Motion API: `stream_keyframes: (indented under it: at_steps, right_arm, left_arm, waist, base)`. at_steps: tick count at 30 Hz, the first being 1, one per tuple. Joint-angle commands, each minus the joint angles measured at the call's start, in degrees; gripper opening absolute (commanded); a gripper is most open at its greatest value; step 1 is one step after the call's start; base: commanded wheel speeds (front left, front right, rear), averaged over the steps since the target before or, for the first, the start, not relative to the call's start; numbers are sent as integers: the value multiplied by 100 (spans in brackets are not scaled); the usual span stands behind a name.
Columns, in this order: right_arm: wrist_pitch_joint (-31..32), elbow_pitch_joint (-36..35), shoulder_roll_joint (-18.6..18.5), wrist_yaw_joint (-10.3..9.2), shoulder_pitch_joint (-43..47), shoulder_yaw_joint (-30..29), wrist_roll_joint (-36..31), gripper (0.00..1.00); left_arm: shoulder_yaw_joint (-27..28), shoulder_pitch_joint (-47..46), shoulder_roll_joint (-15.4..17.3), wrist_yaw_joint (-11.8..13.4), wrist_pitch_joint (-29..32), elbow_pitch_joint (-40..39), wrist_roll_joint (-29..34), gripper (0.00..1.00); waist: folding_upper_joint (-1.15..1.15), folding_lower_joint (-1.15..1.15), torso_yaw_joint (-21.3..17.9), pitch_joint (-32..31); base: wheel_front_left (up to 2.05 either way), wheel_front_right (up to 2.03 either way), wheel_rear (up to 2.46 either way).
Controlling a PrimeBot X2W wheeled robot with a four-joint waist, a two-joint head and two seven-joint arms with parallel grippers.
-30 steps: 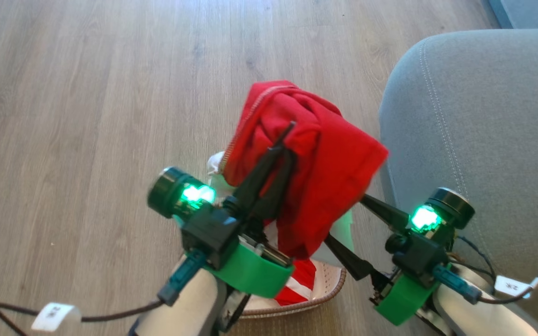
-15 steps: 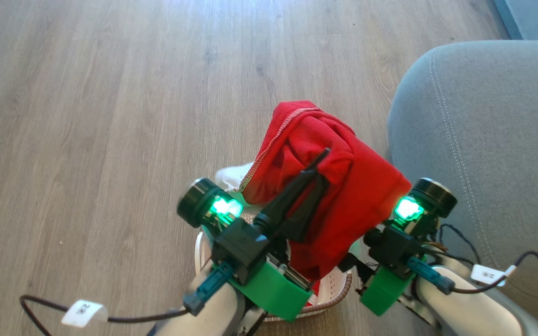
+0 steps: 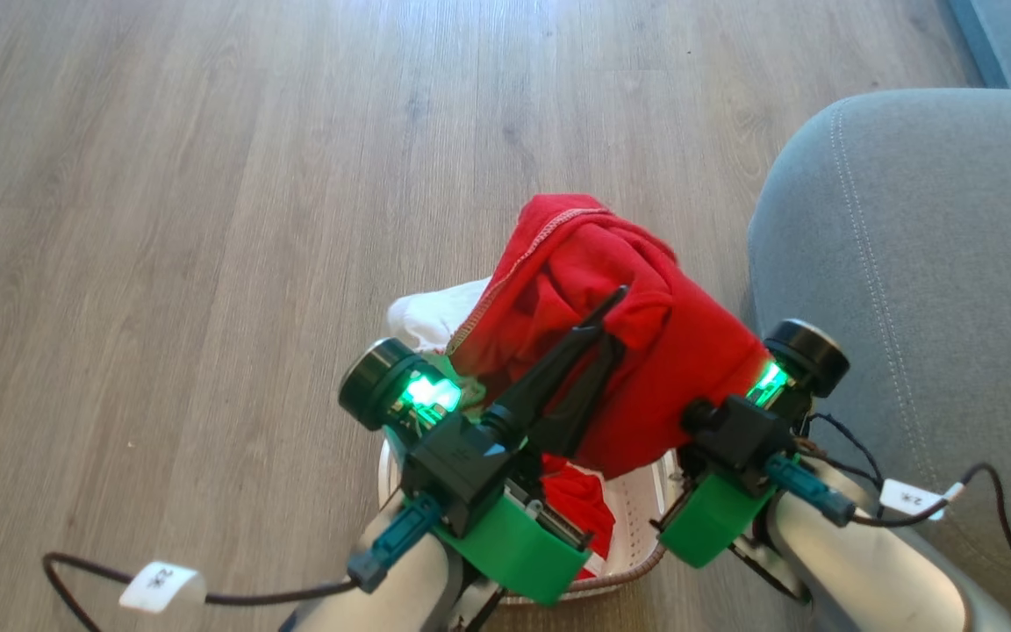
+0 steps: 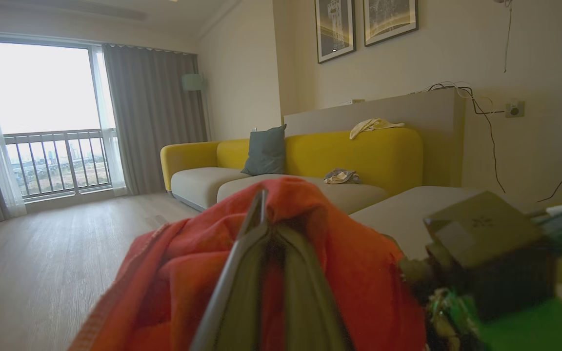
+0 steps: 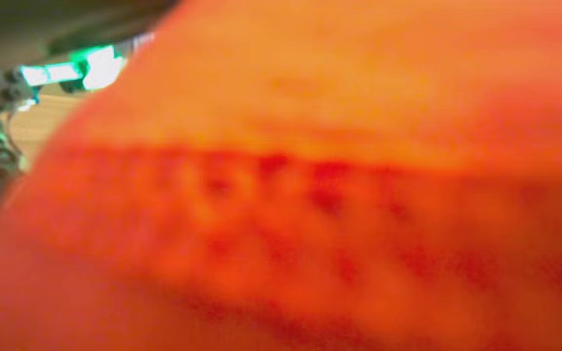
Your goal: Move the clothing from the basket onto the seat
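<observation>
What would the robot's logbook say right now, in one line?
left claw: shut on red garment | right claw: shut beneath it | garment: held above basket, beside seat

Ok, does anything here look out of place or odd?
Two loose cloths lie on the yellow sofa: a pale cloth draped over its backrest and a crumpled cloth down on its cushion. Nothing else stands out.

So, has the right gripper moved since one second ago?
Yes. Judged against the edge of the seat, the right gripper has moved left, away from the seat and in under the clothing, which now hides its fingers.
</observation>
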Motion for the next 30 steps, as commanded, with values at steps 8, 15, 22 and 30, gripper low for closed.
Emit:
stream_keyframes:
  at_steps: [8, 15, 22, 30]
  right_arm:
    - [-12, -454, 103, 39, 83, -337, 176, 0]
    - [-12, -626, 124, 39, 145, -498, 97, 0]
    - [-12, -735, 129, 39, 154, -616, -59, 0]
    - [-12, -780, 138, 39, 181, -796, -257, 0]
  left_arm:
    - [356, -280, -8, 57, -25, -111, -32, 0]
    - [423, -292, -8, 178, -25, -106, 13, 92]
    - [427, -291, -8, 209, -25, -6, -2, 100]
    - [437, -303, -8, 213, -25, 46, 6, 100]
  waist:
    - [0, 0, -32, 56]
    - [0, 0, -93, 92]
    - [0, 0, -119, 102]
    - [0, 0, -118, 103]
  base:
    - [0, 0, 0]
    - [0, 0, 0]
    - [0, 0, 0]
    - [0, 0, 0]
